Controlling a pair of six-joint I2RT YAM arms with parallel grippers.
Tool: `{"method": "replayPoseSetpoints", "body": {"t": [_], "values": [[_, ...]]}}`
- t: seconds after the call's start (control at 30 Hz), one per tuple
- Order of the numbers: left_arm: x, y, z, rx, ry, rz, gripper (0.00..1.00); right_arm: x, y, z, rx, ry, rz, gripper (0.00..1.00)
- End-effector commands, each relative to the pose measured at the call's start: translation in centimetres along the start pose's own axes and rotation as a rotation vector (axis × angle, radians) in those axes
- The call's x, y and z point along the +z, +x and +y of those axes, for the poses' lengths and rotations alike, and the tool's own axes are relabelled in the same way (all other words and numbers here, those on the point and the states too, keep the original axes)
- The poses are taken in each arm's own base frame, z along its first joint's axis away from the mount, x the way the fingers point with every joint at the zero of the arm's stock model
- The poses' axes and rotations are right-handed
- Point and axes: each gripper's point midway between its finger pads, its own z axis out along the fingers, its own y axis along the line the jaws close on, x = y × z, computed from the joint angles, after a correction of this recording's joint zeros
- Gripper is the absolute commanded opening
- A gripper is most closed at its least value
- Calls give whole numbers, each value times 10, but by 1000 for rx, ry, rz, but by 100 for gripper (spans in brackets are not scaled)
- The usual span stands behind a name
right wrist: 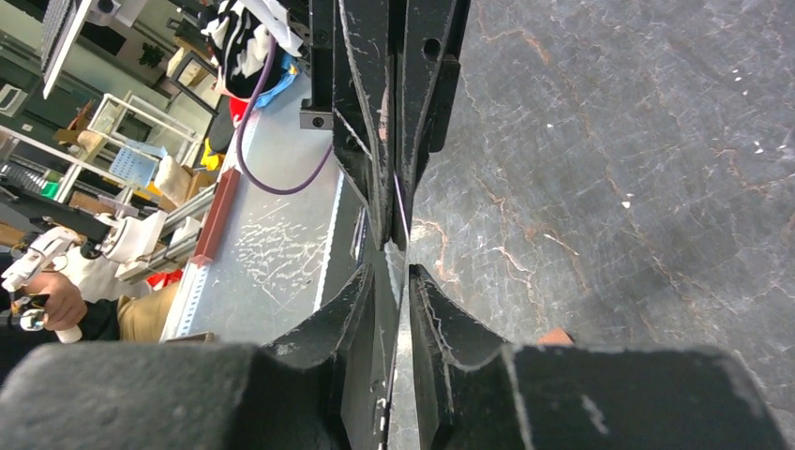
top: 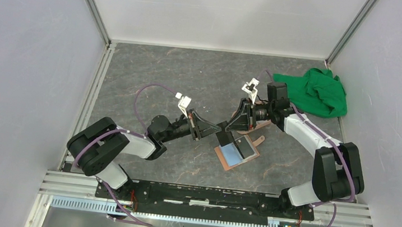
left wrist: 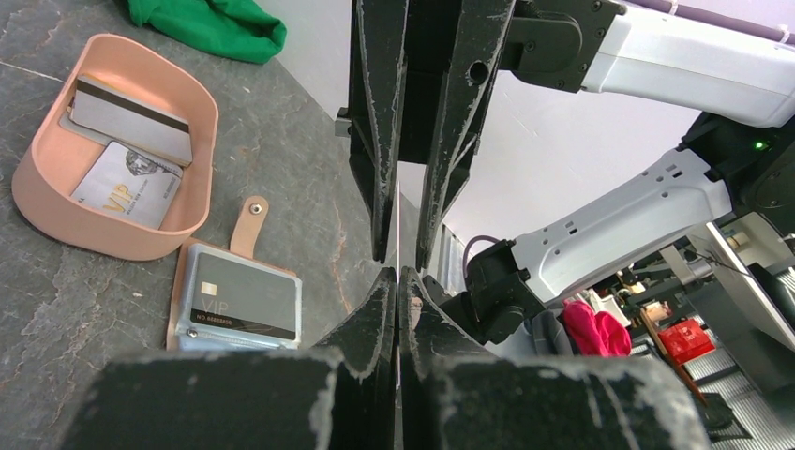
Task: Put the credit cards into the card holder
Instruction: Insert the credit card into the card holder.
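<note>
1. A robotics lab: two arms are bolted to an aluminium rail (top: 207,196) at the near edge of a dark stone-look counter (top: 191,73).
2. Plain white panels (top: 24,61) wall in the counter on three sides.
3. Beyond the rail, the wrist views show shelving (right wrist: 141,141), cables, and a seated person's hand (right wrist: 52,300).

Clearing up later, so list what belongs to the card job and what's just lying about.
Job:
wallet
grey card in its clear pocket
grey card and white card in the tray
held card, edge-on, pinched by left tool, right tool closing on it

Lying about:
tray itself
green cloth
</note>
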Motion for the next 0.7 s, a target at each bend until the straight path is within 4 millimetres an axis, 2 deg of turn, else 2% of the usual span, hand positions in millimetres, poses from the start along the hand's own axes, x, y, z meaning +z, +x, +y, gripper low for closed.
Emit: {"method": "replayPoseSetpoints", "body": {"t": [0.0,0.07,0.1,0.13,0.23,0.37,0.43,0.53,0.6,0.67], "values": [[6,-8,-10,-2,43,-39,2,5,-1,7,-27,-25,6,22],[6,-8,-11,-4,45,-41,2,5,-2,7,-30,-24,7,5],[6,-8,-11,-4,44,-43,3,5,-2,7,-32,-20,6,0],[5,-8,-10,-5,41,-45,4,5,-2,6,-38,-13,5,0],[1,-8,1,-44,-34,-57,36,3,-6,3,-69,27,1,0],[-18,0,25,-69,-208,-45,60,-17,-14,-15,-136,195,-26,0],[-28,4,36,-76,-305,-19,63,-32,-11,-26,-141,280,-26,0],[-41,16,44,-107,-435,54,64,-48,13,-40,-113,373,7,0],[-43,24,34,-131,-437,77,64,-55,32,-45,-55,383,16,0],[-37,34,23,-139,-423,80,63,-64,41,-51,-3,402,-25,0]]}}
